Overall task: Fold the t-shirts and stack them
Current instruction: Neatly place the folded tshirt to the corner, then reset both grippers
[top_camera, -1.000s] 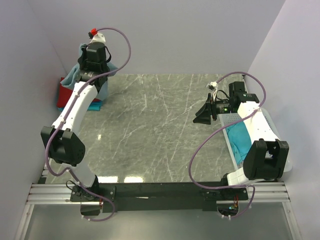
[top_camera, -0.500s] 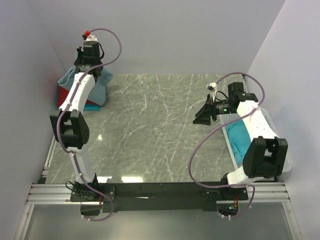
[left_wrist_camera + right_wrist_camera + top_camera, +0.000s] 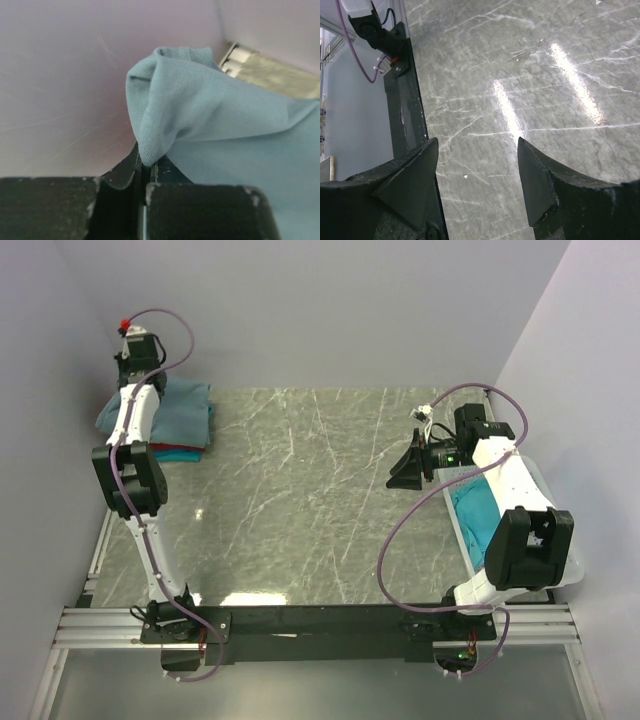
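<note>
1. The left gripper (image 3: 146,169) is pinched tight on a bunched fold of the slate-blue t-shirt (image 3: 215,125). The cloth comes straight out from between the closed jaws and drapes off to the right, close against the pale wall (image 3: 60,75).
2. Seen from above, the slate-blue t-shirt (image 3: 172,408) lies as a roughly folded slab in the far-left corner of the marble table (image 3: 300,510). It rests on a red t-shirt (image 3: 160,447) and a turquoise t-shirt (image 3: 188,453), whose edges peek out at its near side. The left arm (image 3: 128,455) is stretched out long to reach it.
3. The right gripper (image 3: 477,175) hangs wide open and empty above bare tabletop, right of centre and well apart from the stack. Just beside that arm sits the white basket (image 3: 560,540) with a crumpled teal t-shirt (image 3: 478,518) inside.
4. My guess on handling: the knit is light, limp and a little stretchy. It will hang from whatever point is held and slump everywhere else. It should not break and is not likely to slip, but a pinch on a single layer could drag the fold open.
5. I'd take it through a doubled edge or at a hem corner, catching every layer, and keep it low so it slides rather than flaps.
6. The shirt in the basket looks best lifted by the collar or a shoulder seam, so that it falls open for flattening.
</note>
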`<state>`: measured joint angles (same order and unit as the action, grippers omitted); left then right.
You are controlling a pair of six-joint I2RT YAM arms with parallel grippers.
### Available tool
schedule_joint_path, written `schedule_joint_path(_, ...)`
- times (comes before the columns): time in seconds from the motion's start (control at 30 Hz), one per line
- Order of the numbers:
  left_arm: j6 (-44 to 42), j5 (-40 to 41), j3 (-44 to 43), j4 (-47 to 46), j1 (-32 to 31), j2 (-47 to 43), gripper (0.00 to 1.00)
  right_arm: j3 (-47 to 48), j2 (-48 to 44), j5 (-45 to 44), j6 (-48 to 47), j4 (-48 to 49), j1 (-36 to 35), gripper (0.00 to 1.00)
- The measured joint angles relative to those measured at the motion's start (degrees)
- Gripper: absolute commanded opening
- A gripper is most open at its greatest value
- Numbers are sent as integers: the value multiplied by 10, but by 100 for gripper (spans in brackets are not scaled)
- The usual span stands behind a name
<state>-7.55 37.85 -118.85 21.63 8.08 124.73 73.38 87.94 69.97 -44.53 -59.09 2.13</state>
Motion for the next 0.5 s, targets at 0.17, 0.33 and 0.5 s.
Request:
schedule_joint_path(0.17, 41, -30, -6, 7, 47, 56, 94, 0, 0, -1, -1, -1, 0, 71)
schedule_joint_path(0.33, 95, -57, -38, 52, 62, 75, 99, 0, 0, -7, 2, 2, 0, 71)
schedule_joint_path(0.5, 133, -97, -75, 63, 40, 12, 99, 0, -1, -23, 7, 12, 0, 71)
